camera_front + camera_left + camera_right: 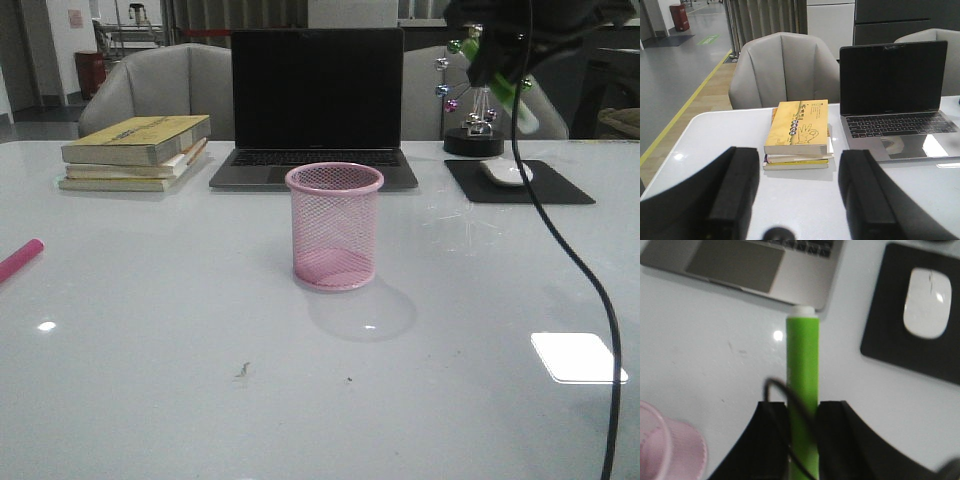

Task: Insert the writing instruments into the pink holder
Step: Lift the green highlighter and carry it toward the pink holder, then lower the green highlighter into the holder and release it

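While the right gripper (802, 440) holds the green pen (802, 390) clamped high above the desk's far right side, the pink holder (334, 226) stands empty mid-desk. Next: carry it over the rim. The left gripper (795, 200) hangs apart; the pink pen (18, 260) lies at the left edge.

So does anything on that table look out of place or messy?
Only the pink pen, lying loose at the table's far left edge, well away from the holder. A small dark speck marks the white surface nearer the camera. Nothing is spilled or tipped.

Black blocky tool (802, 440) fingers, trailing black cable (560, 250).
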Controlling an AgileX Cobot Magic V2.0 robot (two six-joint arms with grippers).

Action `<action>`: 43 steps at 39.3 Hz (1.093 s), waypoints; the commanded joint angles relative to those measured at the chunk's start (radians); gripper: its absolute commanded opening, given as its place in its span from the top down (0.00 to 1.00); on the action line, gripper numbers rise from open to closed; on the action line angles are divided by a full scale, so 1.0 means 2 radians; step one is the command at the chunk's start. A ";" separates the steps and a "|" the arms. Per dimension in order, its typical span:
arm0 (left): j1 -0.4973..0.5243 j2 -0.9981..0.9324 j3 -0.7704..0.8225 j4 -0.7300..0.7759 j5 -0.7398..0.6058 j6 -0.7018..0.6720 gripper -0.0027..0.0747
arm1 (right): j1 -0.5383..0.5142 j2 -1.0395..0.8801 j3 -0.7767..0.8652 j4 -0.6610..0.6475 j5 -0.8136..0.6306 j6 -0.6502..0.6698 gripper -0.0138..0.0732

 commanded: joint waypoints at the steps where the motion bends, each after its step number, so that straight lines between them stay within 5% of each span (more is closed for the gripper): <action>1: 0.001 -0.005 -0.018 -0.002 -0.044 -0.004 0.41 | 0.019 -0.043 -0.014 0.003 -0.069 -0.005 0.58; 13: 0.001 -0.005 -0.018 -0.002 -0.044 -0.004 0.41 | 0.091 -0.050 -0.013 0.003 -0.146 -0.005 0.58; 24: 0.001 -0.005 -0.018 -0.002 -0.044 -0.004 0.41 | 0.139 -0.041 0.042 -0.007 -0.317 -0.005 0.58; 32: 0.001 -0.005 -0.018 -0.002 -0.044 -0.004 0.41 | 0.144 -0.033 0.146 -0.007 -0.472 0.004 0.58; 43: 0.001 -0.005 -0.018 -0.002 -0.044 -0.004 0.41 | 0.145 0.020 0.175 -0.049 -0.536 0.070 0.58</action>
